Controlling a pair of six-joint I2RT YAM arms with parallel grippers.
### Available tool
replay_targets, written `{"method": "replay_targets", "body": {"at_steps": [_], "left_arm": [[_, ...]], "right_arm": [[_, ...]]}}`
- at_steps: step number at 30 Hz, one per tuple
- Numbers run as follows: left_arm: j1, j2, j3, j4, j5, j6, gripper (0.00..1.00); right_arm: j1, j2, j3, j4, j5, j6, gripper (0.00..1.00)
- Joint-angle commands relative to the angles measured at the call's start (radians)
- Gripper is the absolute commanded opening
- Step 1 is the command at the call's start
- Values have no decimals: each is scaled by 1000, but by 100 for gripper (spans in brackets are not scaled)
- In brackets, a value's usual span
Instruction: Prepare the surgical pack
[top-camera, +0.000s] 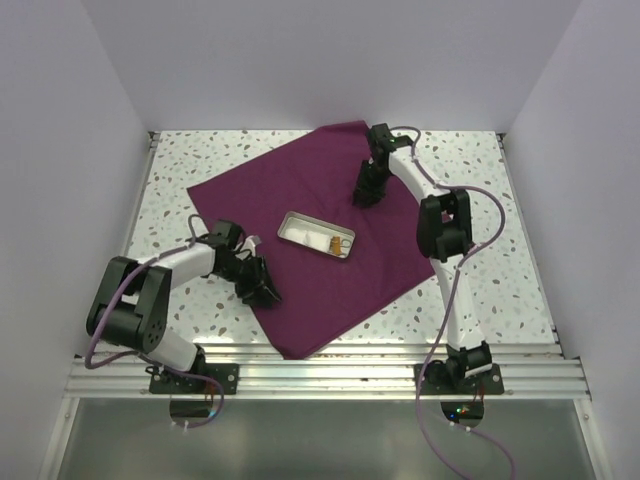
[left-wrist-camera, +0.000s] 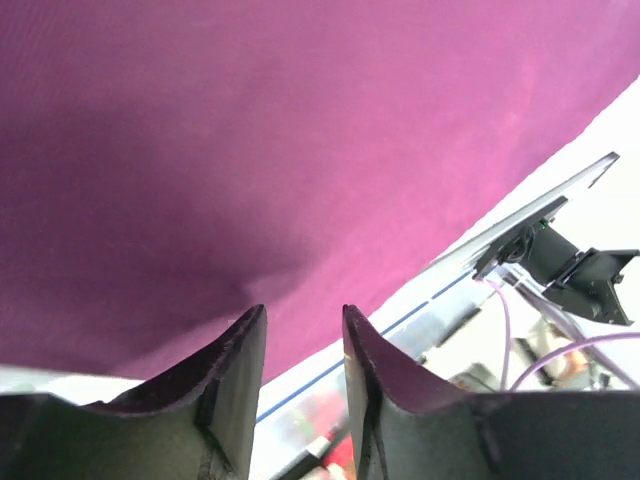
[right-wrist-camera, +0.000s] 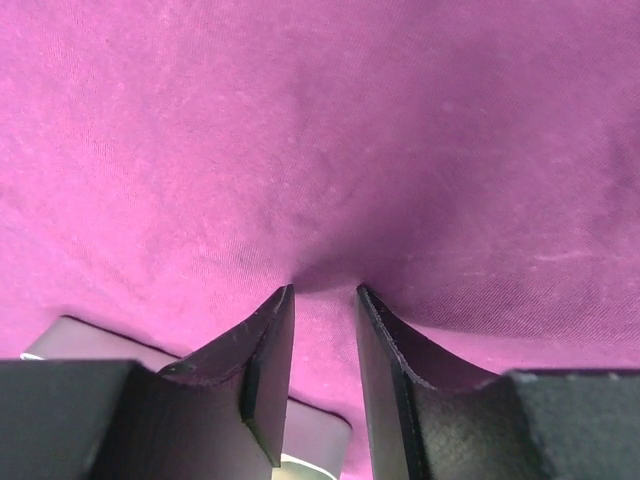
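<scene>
Plum cloth (top-camera: 330, 225) lies spread diamond-wise, each part-open pincer pinching nothing.

Through the right wrist camera you see plum cloth (right-wrist-camera: 330, 130) filling nearly the whole picture, finely woven, lit pink across the top and darker toward the middle. Your right hand (right-wrist-camera: 325, 292) points into it from the bottom edge, its two dark fingers (right-wrist-camera: 262, 370) a narrow gap apart. Their tips press into the cloth, which puckers and goes shadowed right at that spot, with faint creases spreading away to the right. A pale metal tray (right-wrist-camera: 85, 338) peeks out low on the left, behind the left finger.
</scene>
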Motion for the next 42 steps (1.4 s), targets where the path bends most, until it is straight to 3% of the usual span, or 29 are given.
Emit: {"method": "replay_targets", "body": {"at_steps": [1, 5, 9, 11, 15, 19, 24, 36, 42], "left_arm": [[-4, -79, 147, 0, -27, 93, 42], [10, -34, 373, -31, -117, 110, 42], [39, 13, 564, -20, -290, 73, 43], [67, 50, 617, -48, -364, 78, 52], [113, 203, 704, -73, -418, 139, 52], [145, 312, 701, -25, -399, 165, 47], [160, 420, 666, -4, -354, 148, 43], [166, 351, 441, 13, -294, 139, 43], [166, 273, 350, 25, -225, 116, 43]], "right_arm": [[-12, 100, 23, 58, 53, -69, 37], [-38, 11, 18, 49, 59, -97, 43], [-49, -140, -13, 3, 54, -143, 60], [-48, -193, -88, -3, 24, -157, 64], [-58, -322, -272, 0, 59, -154, 62], [-95, -397, -462, 55, 73, -161, 59], [-144, -397, -542, 67, 99, -186, 58], [-288, -515, -948, 146, 114, -186, 60], [-289, -493, -811, 130, 73, -246, 65]]}}
